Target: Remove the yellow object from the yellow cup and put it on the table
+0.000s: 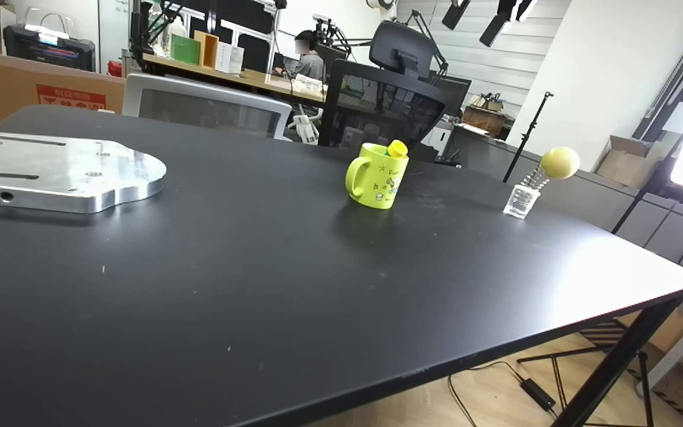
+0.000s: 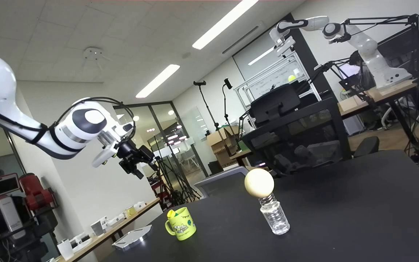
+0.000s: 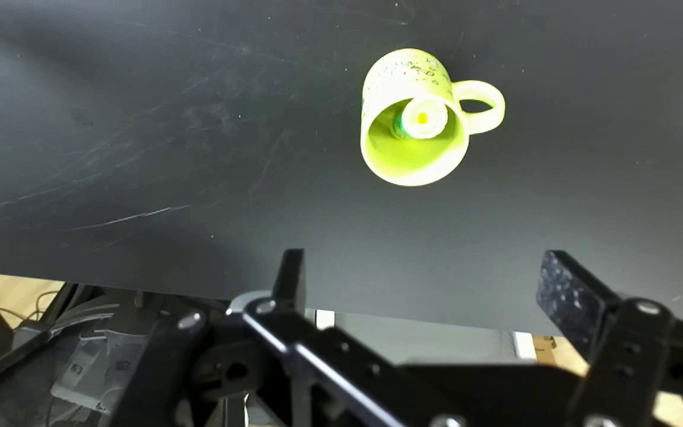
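Our gripper (image 3: 427,281) is empty, jaws spread wide; the yellow-capped stick (image 3: 424,121) leans inside the yellow mug (image 3: 407,77), below and ahead of them. We should centre over its cap (image 1: 398,148), descending clear of the mug.

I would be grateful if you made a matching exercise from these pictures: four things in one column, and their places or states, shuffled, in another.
1. yellow object
2. yellow cup
3. hand
4. pale yellow ball

A. standing on the black table
B. perched above a clear base
C. partly inside the yellow cup, one end above it
D. open, holding nothing

Pairs: 1-C; 2-A; 3-D; 4-B
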You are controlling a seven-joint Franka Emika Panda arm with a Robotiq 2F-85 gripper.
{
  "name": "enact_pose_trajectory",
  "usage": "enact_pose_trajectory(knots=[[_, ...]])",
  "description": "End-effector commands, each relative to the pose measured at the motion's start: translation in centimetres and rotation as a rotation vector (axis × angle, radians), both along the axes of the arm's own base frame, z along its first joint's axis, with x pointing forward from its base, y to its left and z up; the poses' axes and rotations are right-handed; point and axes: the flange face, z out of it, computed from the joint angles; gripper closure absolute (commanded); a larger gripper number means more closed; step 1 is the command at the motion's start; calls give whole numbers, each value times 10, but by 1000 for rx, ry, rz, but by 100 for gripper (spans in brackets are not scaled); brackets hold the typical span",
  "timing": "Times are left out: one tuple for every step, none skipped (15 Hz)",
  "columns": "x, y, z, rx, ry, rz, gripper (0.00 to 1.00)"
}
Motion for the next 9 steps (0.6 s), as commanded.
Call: enact_pose_trajectory(knots=[[24, 4, -35, -27, 94, -12, 0], [9, -1, -23, -13, 47, 2, 0], [13, -1, -34, -20, 73, 0, 0], [16, 0, -40, -21, 86, -1, 0], [19, 1, -43, -21, 90, 0, 0], [20, 2, -43, -20, 91, 0, 0], [20, 2, -42, -21, 91, 0, 0], [23, 2, -41, -23, 70, -15, 0], [28, 4, -47, -13, 56, -23, 0]])
